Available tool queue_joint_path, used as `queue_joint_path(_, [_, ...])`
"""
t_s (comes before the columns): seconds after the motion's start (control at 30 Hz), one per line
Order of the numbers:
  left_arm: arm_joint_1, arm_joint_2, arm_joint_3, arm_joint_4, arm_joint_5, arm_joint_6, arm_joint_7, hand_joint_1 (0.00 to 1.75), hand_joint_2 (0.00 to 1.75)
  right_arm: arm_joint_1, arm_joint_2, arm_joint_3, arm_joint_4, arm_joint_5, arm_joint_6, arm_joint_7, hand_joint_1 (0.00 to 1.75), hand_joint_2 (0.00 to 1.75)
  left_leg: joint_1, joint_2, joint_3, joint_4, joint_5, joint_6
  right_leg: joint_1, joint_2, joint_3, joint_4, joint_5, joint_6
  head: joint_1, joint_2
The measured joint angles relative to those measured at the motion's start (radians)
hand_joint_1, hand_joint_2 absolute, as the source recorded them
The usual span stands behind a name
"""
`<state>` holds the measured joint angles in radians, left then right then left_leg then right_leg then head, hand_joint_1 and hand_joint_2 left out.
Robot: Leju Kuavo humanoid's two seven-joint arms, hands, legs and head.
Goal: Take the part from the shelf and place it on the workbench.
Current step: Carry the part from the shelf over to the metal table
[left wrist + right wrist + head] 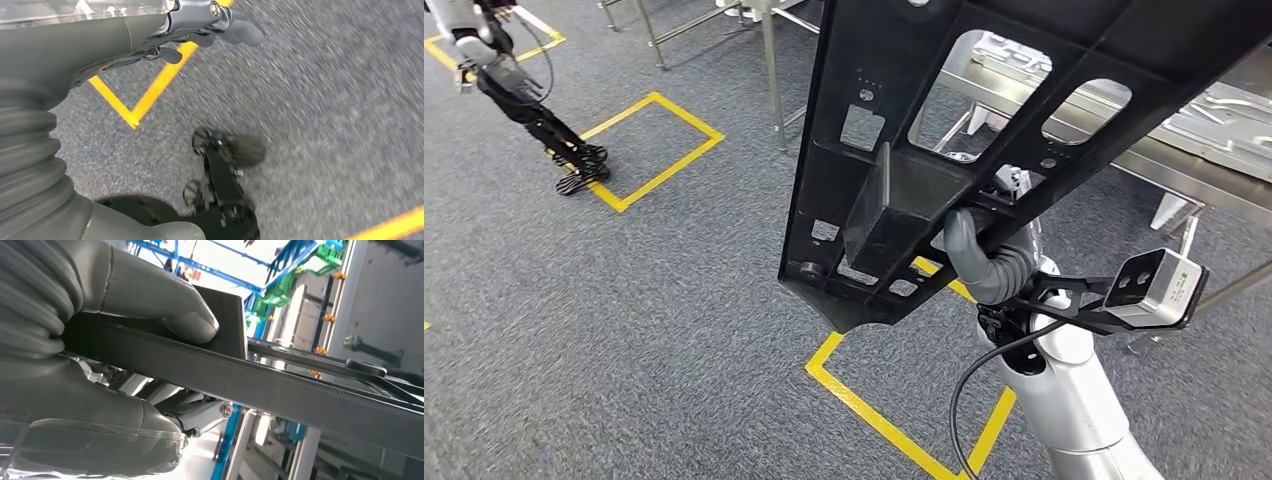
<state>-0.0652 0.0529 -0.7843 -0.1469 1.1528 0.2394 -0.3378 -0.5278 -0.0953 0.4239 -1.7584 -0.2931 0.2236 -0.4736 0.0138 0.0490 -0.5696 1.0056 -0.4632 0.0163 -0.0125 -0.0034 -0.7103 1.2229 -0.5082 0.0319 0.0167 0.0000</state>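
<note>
The part (984, 140) is a long black plastic panel with several cut-out windows, held up high and slanting across the head view. My right hand (984, 255) grips it from below near its lower end. In the right wrist view the thick grey thumb (165, 305) presses on the panel's flat face (300, 390) and the other fingers (200, 417) close under it. My left hand (210, 25) hangs at my side over the carpet, fingers open and holding nothing. The steel workbench (1184, 170) stands behind the panel at the right.
Grey carpet with yellow taped squares (659, 145) covers the floor. Silvery pressed metal parts (1224, 110) lie on the workbench. Metal table legs (771, 70) stand at the back. Another robot's legs and feet (554, 130) are at the far left.
</note>
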Motion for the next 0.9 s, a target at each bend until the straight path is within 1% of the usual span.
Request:
queue_joint_path(0.03, [-0.002,0.000,-0.001,0.000,0.000,0.000,-0.001,0.00,1.75,-0.001,0.003,0.003,0.001,0.002,-0.004,-0.002,1.75,1.75,-0.001,0.010,0.003,0.000,-0.002,-0.002,0.003,-0.020,0.043,-0.080,0.030,-0.006,0.000,0.000])
queue_joint_path(0.07, [-0.003,-0.001,-0.003,0.000,0.000,0.000,-0.001,0.00,1.75,-0.003,0.006,0.006,0.002,0.004,-0.008,-0.004,1.75,1.75,-0.004,0.019,0.006,0.000,-0.005,-0.005,0.008,-0.040,0.080,-0.149,0.052,-0.013,-0.001,0.000])
queue_joint_path(0.1, [-0.004,-0.001,-0.005,0.000,0.000,0.000,-0.001,0.00,1.75,-0.005,0.009,0.008,0.002,0.004,-0.010,-0.006,1.75,1.75,-0.006,0.027,0.008,0.000,-0.007,-0.009,0.013,-0.054,0.105,-0.197,0.064,-0.019,-0.001,0.000])
queue_joint_path(0.13, [-0.005,-0.001,-0.006,0.000,0.000,0.000,-0.001,0.00,1.75,-0.006,0.010,0.010,0.002,0.004,-0.012,-0.007,1.75,1.75,-0.008,0.035,0.010,0.000,-0.009,-0.014,0.018,-0.061,0.114,-0.218,0.065,-0.024,-0.001,0.000])
queue_joint_path(0.17, [-0.005,-0.001,-0.007,0.000,0.000,0.000,0.000,0.00,1.75,-0.007,0.010,0.012,0.003,0.004,-0.013,-0.008,1.75,1.75,-0.009,0.044,0.013,-0.002,-0.010,-0.019,0.020,-0.052,0.113,-0.219,0.066,-0.028,-0.002,0.000])
queue_joint_path(0.2, [-0.006,-0.001,-0.008,0.000,0.000,0.000,0.000,0.00,1.75,-0.008,0.011,0.012,0.003,0.003,-0.014,-0.009,1.75,1.75,-0.009,0.051,0.016,-0.004,-0.011,-0.025,0.018,-0.041,0.114,-0.223,0.068,-0.033,-0.002,0.000])
queue_joint_path(0.23, [-0.006,-0.001,-0.010,0.000,0.000,0.000,0.000,0.00,1.75,-0.008,0.011,0.013,0.003,0.002,-0.014,-0.009,1.75,1.75,-0.008,0.045,0.017,-0.001,-0.016,-0.030,0.015,-0.030,0.117,-0.228,0.072,-0.037,-0.003,0.000])
queue_joint_path(0.27, [-0.007,-0.001,-0.011,0.000,0.000,0.000,-0.001,0.00,1.75,-0.010,0.012,0.013,0.004,0.000,-0.014,-0.010,1.75,1.75,-0.007,0.028,0.012,0.016,-0.029,-0.035,0.011,-0.021,0.120,-0.234,0.075,-0.043,-0.003,0.000])
queue_joint_path(0.3, [-0.007,-0.001,-0.012,0.000,0.000,0.000,-0.001,0.00,1.75,-0.011,0.014,0.014,0.004,-0.002,-0.014,-0.010,1.75,1.75,-0.005,0.005,-0.004,0.056,-0.054,-0.039,0.007,-0.010,0.124,-0.239,0.079,-0.047,-0.006,0.000])
queue_joint_path(0.33, [-0.007,-0.001,-0.013,0.000,0.000,0.000,-0.001,0.00,1.75,-0.012,0.016,0.015,0.005,-0.005,-0.014,-0.010,1.75,1.75,-0.003,-0.020,-0.032,0.116,-0.085,-0.042,0.006,0.000,0.125,-0.241,0.080,-0.049,-0.008,0.000])
queue_joint_path(0.37, [-0.005,0.000,-0.014,0.000,0.000,0.001,-0.001,0.00,1.75,-0.013,0.018,0.016,0.007,-0.008,-0.014,-0.010,1.75,1.75,-0.002,-0.034,-0.067,0.190,-0.118,-0.044,0.006,0.011,0.124,-0.240,0.080,-0.051,-0.010,0.000])
queue_joint_path(0.4, [-0.003,0.000,-0.015,0.000,0.000,0.002,-0.001,0.00,1.75,-0.012,0.019,0.017,0.010,-0.010,-0.014,-0.010,1.75,1.75,-0.001,-0.039,-0.101,0.255,-0.140,-0.046,0.006,0.024,0.124,-0.239,0.080,-0.051,-0.012,0.000])
queue_joint_path(0.43, [-0.002,0.000,-0.015,0.000,0.000,0.003,-0.001,0.00,1.75,-0.012,0.019,0.018,0.013,-0.011,-0.014,-0.009,1.75,1.75,-0.001,-0.041,-0.120,0.289,-0.142,-0.047,0.006,0.037,0.124,-0.238,0.080,-0.051,-0.012,0.000])
queue_joint_path(0.47, [-0.001,0.000,-0.016,0.000,0.000,0.005,0.000,0.00,1.75,-0.012,0.019,0.019,0.016,-0.012,-0.014,-0.009,1.75,1.75,-0.001,-0.042,-0.122,0.282,-0.123,-0.047,0.006,0.051,0.124,-0.236,0.079,-0.050,-0.012,0.000])
queue_joint_path(0.5, [0.000,0.000,-0.016,0.000,0.000,0.006,0.000,0.00,1.75,-0.012,0.019,0.019,0.019,-0.013,-0.014,-0.009,1.75,1.75,0.001,-0.047,-0.104,0.235,-0.087,-0.047,0.005,0.065,0.125,-0.232,0.077,-0.048,-0.012,0.000])
queue_joint_path(0.53, [-0.001,0.001,-0.016,0.000,0.000,0.008,-0.001,0.00,1.75,-0.013,0.019,0.020,0.022,-0.014,-0.014,-0.009,1.75,1.75,0.003,-0.062,-0.074,0.163,-0.045,-0.047,0.004,0.078,0.125,-0.228,0.075,-0.044,-0.012,0.000])
queue_joint_path(0.57, [0.000,0.001,-0.016,0.000,-0.001,0.009,-0.002,0.00,1.75,-0.015,0.019,0.020,0.024,-0.015,-0.014,-0.009,1.75,1.75,0.006,-0.084,-0.045,0.094,-0.017,-0.045,0.005,0.090,0.123,-0.223,0.072,-0.040,-0.012,0.000])
queue_joint_path(0.6, [-0.001,0.002,-0.017,0.000,-0.003,0.009,-0.003,0.00,1.75,-0.017,0.019,0.020,0.025,-0.016,-0.014,-0.009,1.75,1.75,0.008,-0.103,-0.023,0.046,-0.001,-0.042,0.004,0.101,0.120,-0.218,0.071,-0.034,-0.012,0.000])
queue_joint_path(0.63, [-0.001,0.002,-0.020,0.000,-0.006,0.008,-0.004,0.00,1.75,-0.018,0.020,0.020,0.027,-0.018,-0.014,-0.010,1.75,1.75,0.009,-0.117,-0.011,0.020,0.002,-0.038,0.004,0.111,0.115,-0.215,0.070,-0.028,-0.012,0.000])
queue_joint_path(0.67, [-0.002,0.002,-0.023,0.000,-0.009,0.008,-0.005,0.00,1.75,-0.020,0.020,0.021,0.028,-0.020,-0.014,-0.010,1.75,1.75,0.007,-0.119,-0.009,0.015,-0.002,-0.032,0.002,0.121,0.110,-0.214,0.072,-0.022,-0.013,0.000])
queue_joint_path(0.7, [-0.003,0.002,-0.028,0.000,-0.012,0.007,-0.006,0.00,1.75,-0.020,0.020,0.021,0.029,-0.023,-0.015,-0.010,1.75,1.75,0.006,-0.110,-0.008,0.014,0.000,-0.025,0.000,0.132,0.107,-0.216,0.075,-0.015,-0.013,0.000])
queue_joint_path(0.73, [-0.005,0.001,-0.033,0.001,-0.014,0.007,-0.005,0.00,1.75,-0.020,0.019,0.021,0.029,-0.024,-0.017,-0.010,1.75,1.75,0.005,-0.098,-0.007,0.011,0.002,-0.018,-0.001,0.131,0.105,-0.214,0.074,-0.009,-0.013,0.000])
queue_joint_path(0.77, [-0.006,0.000,-0.037,0.001,-0.014,0.006,-0.005,0.00,1.75,-0.021,0.019,0.021,0.029,-0.026,-0.020,-0.011,1.75,1.75,0.006,-0.086,-0.005,0.006,0.005,-0.010,0.000,0.114,0.098,-0.201,0.065,-0.004,-0.010,0.000])
queue_joint_path(0.8, [-0.007,0.000,-0.039,0.001,-0.015,0.005,-0.005,0.00,1.75,-0.023,0.019,0.021,0.028,-0.027,-0.024,-0.011,1.75,1.75,0.007,-0.074,-0.004,0.002,0.008,-0.004,0.002,0.088,0.082,-0.168,0.046,0.000,-0.007,0.000])
queue_joint_path(0.83, [-0.007,0.000,-0.041,0.001,-0.015,0.004,-0.004,0.00,1.75,-0.023,0.018,0.021,0.028,-0.027,-0.027,-0.011,1.75,1.75,0.006,-0.061,-0.004,-0.001,0.009,0.001,0.003,0.055,0.056,-0.115,0.017,0.003,-0.004,0.000])
queue_joint_path(0.87, [-0.006,0.000,-0.043,0.001,-0.015,0.003,-0.001,0.00,1.75,-0.023,0.018,0.021,0.029,-0.028,-0.030,-0.012,1.75,1.75,0.004,-0.050,-0.004,-0.002,0.008,0.004,0.004,0.028,0.021,-0.045,-0.016,0.006,-0.001,0.000])
queue_joint_path(0.9, [-0.004,0.001,-0.044,0.001,-0.015,0.002,0.002,0.00,1.75,-0.021,0.018,0.022,0.029,-0.027,-0.033,-0.012,1.75,1.75,0.001,-0.037,-0.005,-0.001,0.008,0.005,0.003,0.017,-0.012,0.022,-0.042,0.008,0.000,0.000])
